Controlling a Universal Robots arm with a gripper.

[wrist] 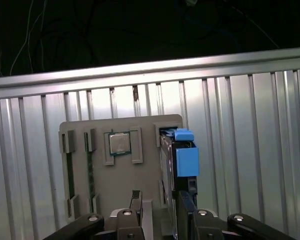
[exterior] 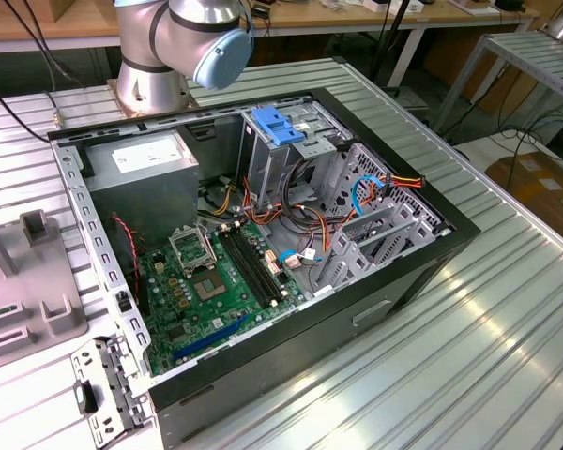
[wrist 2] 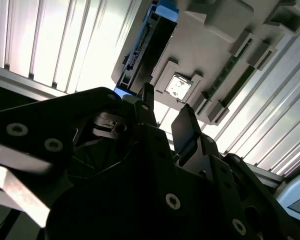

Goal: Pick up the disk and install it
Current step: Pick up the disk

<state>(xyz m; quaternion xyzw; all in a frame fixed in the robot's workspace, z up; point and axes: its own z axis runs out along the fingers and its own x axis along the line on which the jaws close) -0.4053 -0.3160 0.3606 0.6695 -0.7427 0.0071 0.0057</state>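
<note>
One disk stands on edge in a slot of the grey holder plate, its blue rail showing, with a processor chip seated a few slots away in the first wrist view. Near it hangs the tool, fingers spread and gripping nothing. In the exterior view, an opened computer case lies on the ribbed metal worktop.

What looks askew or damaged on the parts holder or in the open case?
Nothing stands out. The disk stands on edge, straight in its slot of the grey holder; the processor chip lies square in its recess. The open case shows loose cables, nothing spilled.
</note>
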